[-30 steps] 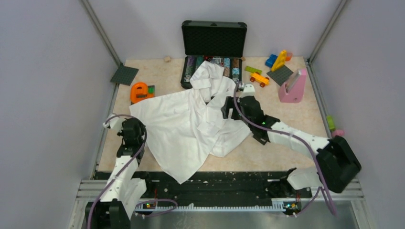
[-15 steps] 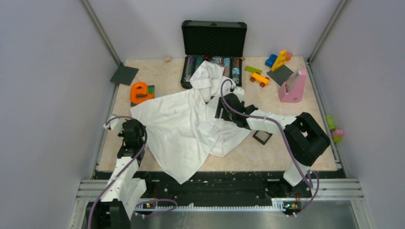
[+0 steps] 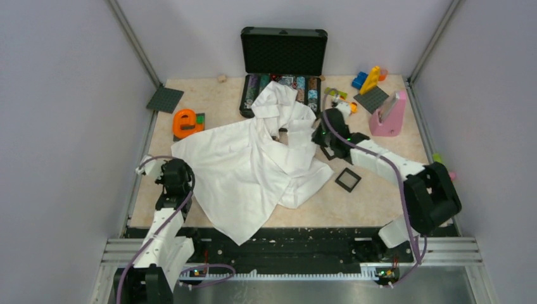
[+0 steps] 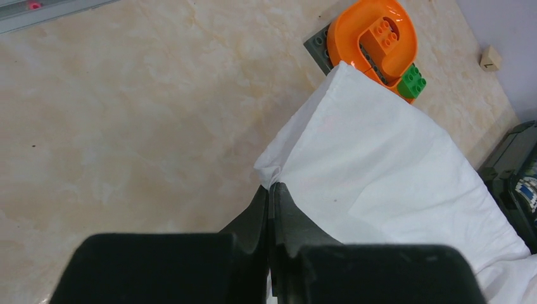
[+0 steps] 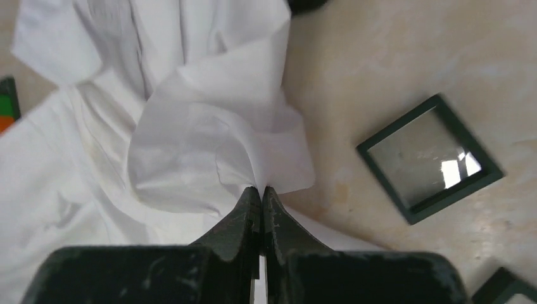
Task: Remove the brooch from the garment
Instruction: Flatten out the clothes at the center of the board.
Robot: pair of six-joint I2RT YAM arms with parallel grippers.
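Observation:
The garment, a crumpled white shirt (image 3: 247,164), lies spread over the middle of the table. My left gripper (image 3: 182,172) is shut on the shirt's left edge; in the left wrist view the cloth (image 4: 380,171) bunches at the closed tips (image 4: 269,185). At the shirt's right side, my right gripper (image 3: 316,138) is shut on a raised fold. In the right wrist view that fold (image 5: 209,139) rises from the pinched tips (image 5: 261,188). The brooch is hidden in every view.
A black square frame (image 3: 347,180) (image 5: 429,157) lies on the table right of the shirt. An open black case (image 3: 283,63) stands at the back, partly under the collar. An orange block (image 3: 184,122) (image 4: 373,38), a pink stand (image 3: 389,115) and toy bricks (image 3: 370,79) sit around.
My right gripper stood open over the shirt's middle, then shut on a fold and moved right and back with it. The left arm has not moved.

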